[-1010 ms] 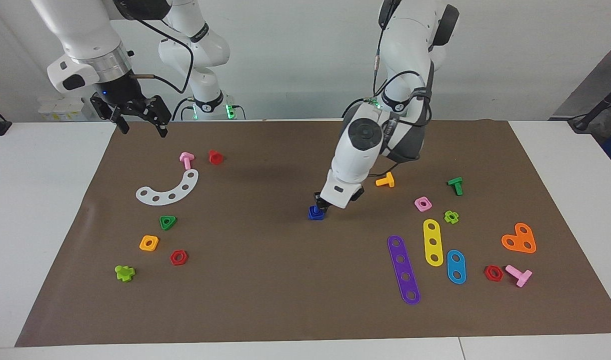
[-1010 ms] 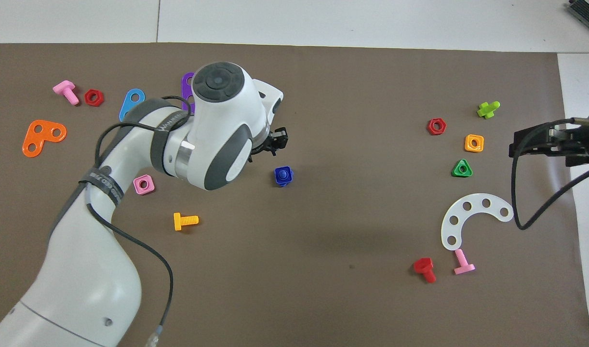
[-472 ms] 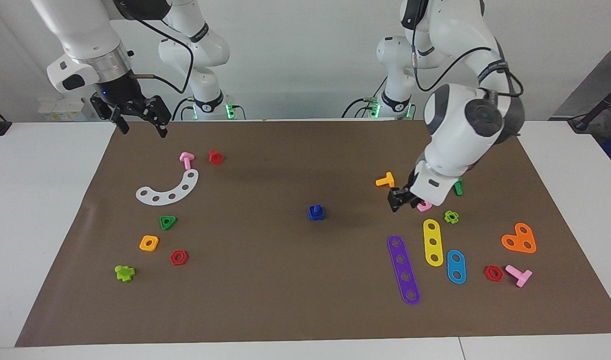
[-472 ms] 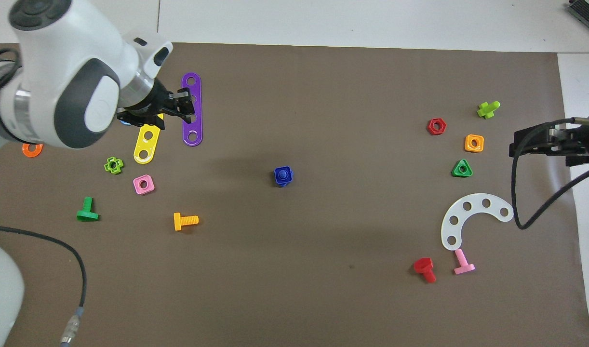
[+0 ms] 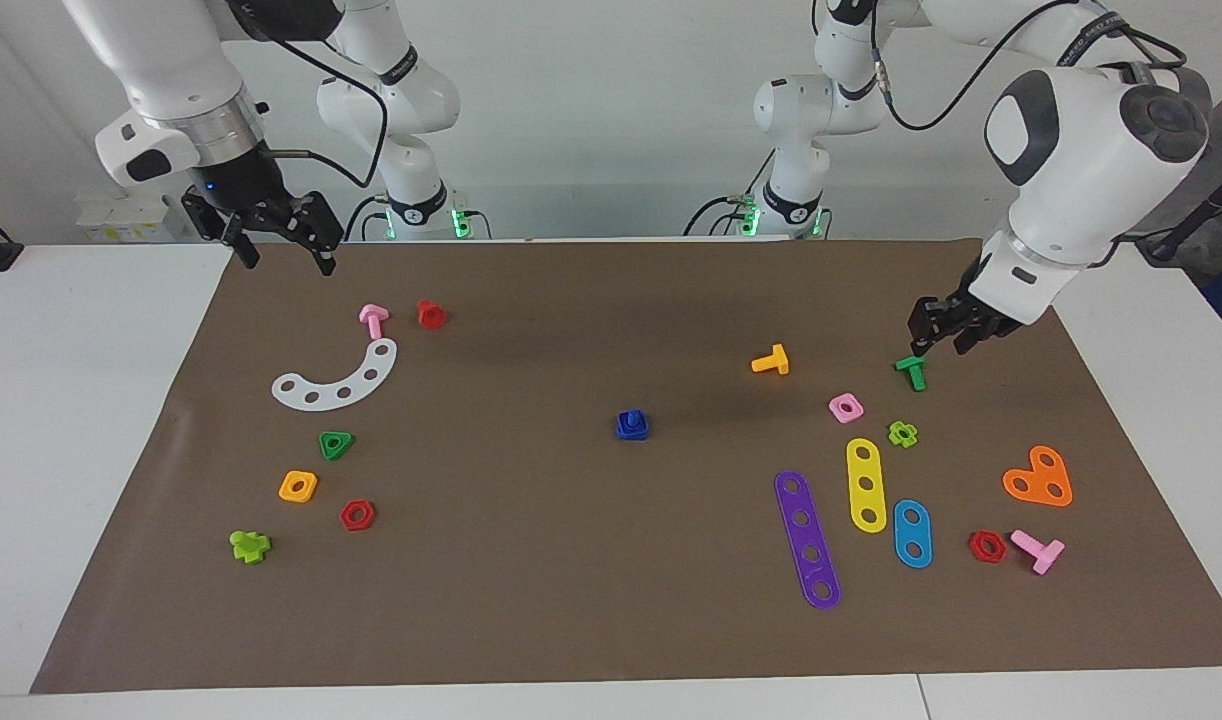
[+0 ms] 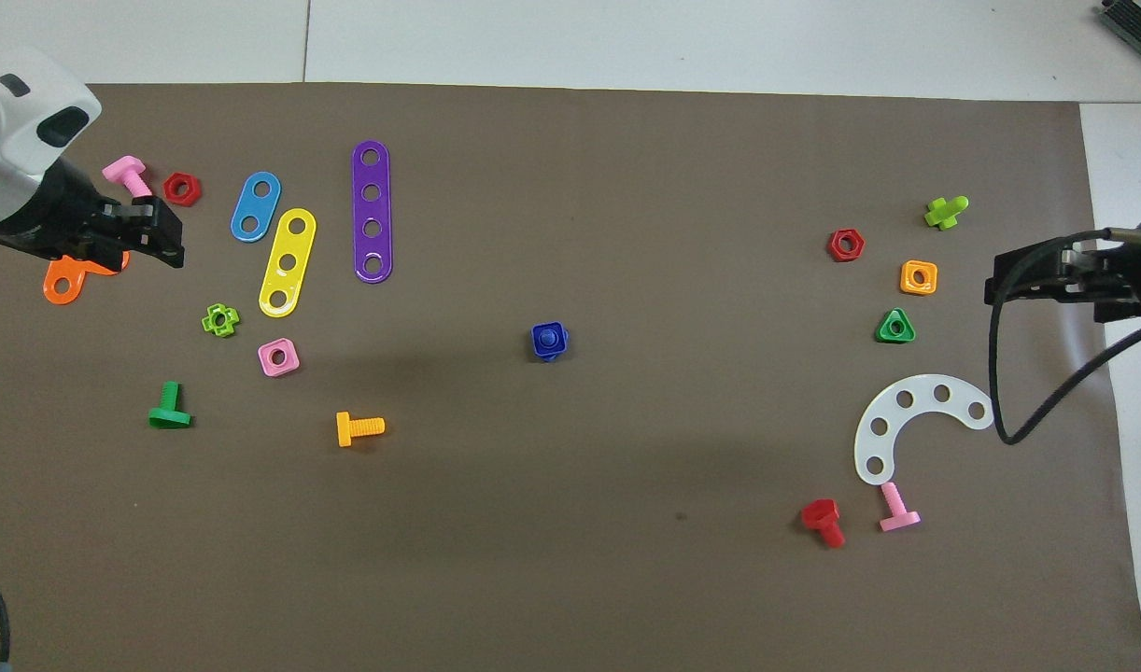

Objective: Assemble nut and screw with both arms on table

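Left pincer (image 5: 946,330): hangs in the air over the mat at the left arm's end of the desk, above the orange heart-shaped plate; whether its fingers are spread or closed cannot be told, and nothing shows between them. In the overhead view it covers part of the orange heart-shaped plate (image 6: 63,282).
Right pincer (image 5: 276,232): waits raised over the mat's edge at the right arm's end, fingers spread and released, nothing in them.
Nut (image 5: 632,429): lies flat near the mat's middle, well apart from both pincers.
Screw (image 5: 629,418): stands in the nut's centre hole, shaft up; the two dark-blue parts touch and read as one piece.
Around the joined pair, by the facing view's clock: orange bolt (image 5: 771,360) at about 2 o'clock; pink square nut (image 5: 845,407) at 3 o'clock; purple strip (image 5: 807,539) at about 4 o'clock; white curved plate (image 5: 336,378) at about 10 o'clock.
Left arm's end: yellow strip (image 5: 865,484) and blue link (image 5: 912,533) lie side by side; the green cross nut (image 5: 902,433) is near the yellow strip's upper end.
Right arm's end: orange square nut (image 5: 298,486) lies between the green triangle nut (image 5: 335,444) and the red hex nut (image 5: 357,515).
Desk (image 5: 81,420): white, carries the brown mat (image 5: 531,560).
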